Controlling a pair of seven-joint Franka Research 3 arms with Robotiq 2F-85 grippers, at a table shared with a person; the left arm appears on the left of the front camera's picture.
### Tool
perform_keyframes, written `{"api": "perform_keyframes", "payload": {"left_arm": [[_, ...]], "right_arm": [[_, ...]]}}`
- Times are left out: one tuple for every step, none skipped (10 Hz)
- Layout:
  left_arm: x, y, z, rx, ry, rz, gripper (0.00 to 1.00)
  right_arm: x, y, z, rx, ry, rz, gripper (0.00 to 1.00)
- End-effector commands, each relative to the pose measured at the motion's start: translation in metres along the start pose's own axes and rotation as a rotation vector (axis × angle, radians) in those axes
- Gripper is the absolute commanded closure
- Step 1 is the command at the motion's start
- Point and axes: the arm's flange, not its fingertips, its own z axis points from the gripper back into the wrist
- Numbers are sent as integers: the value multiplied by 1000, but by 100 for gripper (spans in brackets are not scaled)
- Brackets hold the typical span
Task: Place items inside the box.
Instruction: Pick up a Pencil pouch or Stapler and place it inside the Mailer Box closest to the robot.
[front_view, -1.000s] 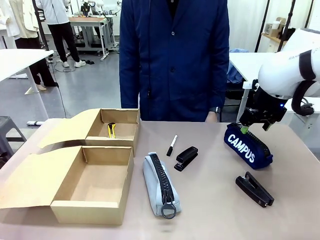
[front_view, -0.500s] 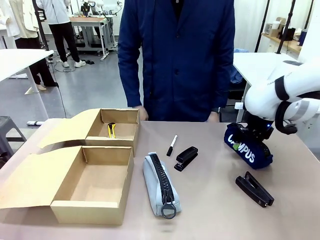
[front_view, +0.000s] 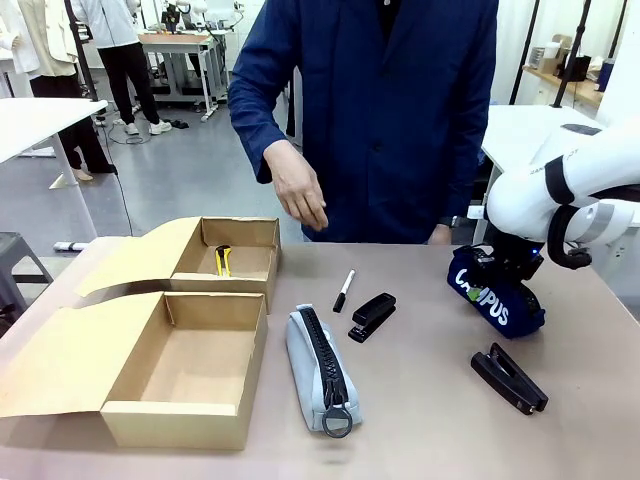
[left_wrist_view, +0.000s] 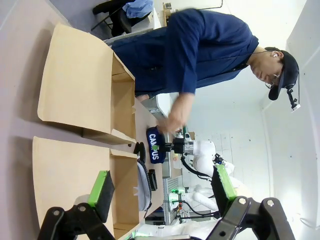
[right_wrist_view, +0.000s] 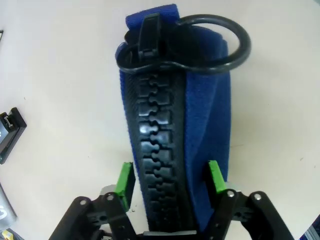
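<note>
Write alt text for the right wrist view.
The right gripper is shut on a navy pouch, a green pad against each side. The pouch lies on the beige table, its chunky black zipper running to a ring pull at the far end.

**Materials and finish**

Navy pouch (right_wrist_view: 206, 125): matt woven cloth. Its zip (right_wrist_view: 156, 142): chunky black plastic, faint sheen. Grey pencil case (front_view: 300, 358): matt cloth. Box (front_view: 185, 425): plain brown cardboard, matt. Centre stapler (front_view: 372, 316): black, slight gloss. Tabletop (front_view: 420, 420): smooth, matt.
</note>
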Motion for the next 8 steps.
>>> {"api": "perform_keyframes", "payload": {"left_arm": [[-2,0,1,-7,8,-15,0],[-2,0,1,-7,8,-15,0],[-2,0,1,-7,8,-15,0],[-2,0,1,-7,8,-15,0],[-2,0,1,-7,8,-15,0],[-2,0,1,-7,8,-15,0],[-2,0,1,-7,8,-15,0],[-2,0,1,-7,8,-15,0]], "right_arm": [[-1,-1,1,-23,-22,18,100],[0,-2,1,-37,-25,16,100],[0,-4,3,-40,-29,18,100],[0,-4,4,-42,-30,17,97],[0,-5,3,-56,-23,16,100],[0,-7,2,-55,-20,9,100],[0,-8,4,-47,-10,17,100],[-2,-10,7,-42,-10,18,100]]}}
